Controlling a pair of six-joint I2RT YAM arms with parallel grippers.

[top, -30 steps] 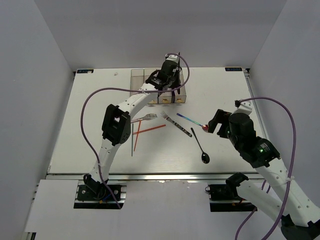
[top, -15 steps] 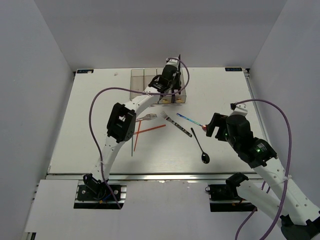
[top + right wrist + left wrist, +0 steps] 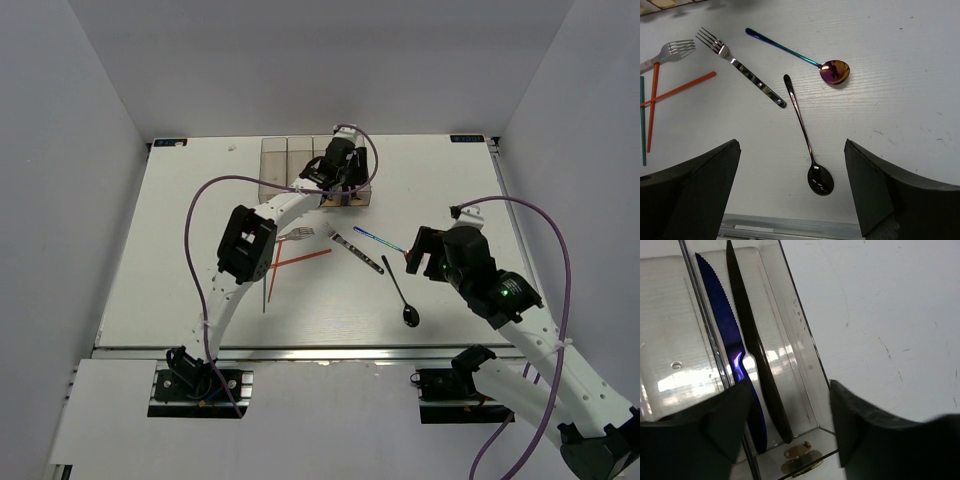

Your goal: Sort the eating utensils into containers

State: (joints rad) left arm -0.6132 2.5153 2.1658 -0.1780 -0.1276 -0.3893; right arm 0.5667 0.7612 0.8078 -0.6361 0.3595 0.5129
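Two knives lie in the end compartment of the clear bins [image 3: 290, 160]. One is a blue knife [image 3: 722, 335] with a toothed edge, close against the dividing wall. The other is a dark knife [image 3: 756, 352] just beside it. Both lie with their handles toward the gold spot [image 3: 797, 451] at the base. The bins sit in a row at the far side of the worktop [image 3: 170, 230]. The left tool [image 3: 790, 407] hovers right over that end compartment, its fingers spread wide apart and holding nothing.

The other cutlery lies loose on the worktop, nearer the arms. A rainbow-tinted spoon [image 3: 802, 57] and a dark spoon [image 3: 801, 122] lie close together without touching, the dark one's bowl toward the near edge. A silver fork [image 3: 742, 70] with a dotted handle lies just beside them. A second fork [image 3: 675, 49] lies further left, meeting the tip of a red chopstick [image 3: 651, 130]. Another red chopstick [image 3: 682, 88] crosses that one, and a teal chopstick [image 3: 642, 125] lies alongside. The right tool [image 3: 790, 152] hangs above the spoons, wide open and empty.
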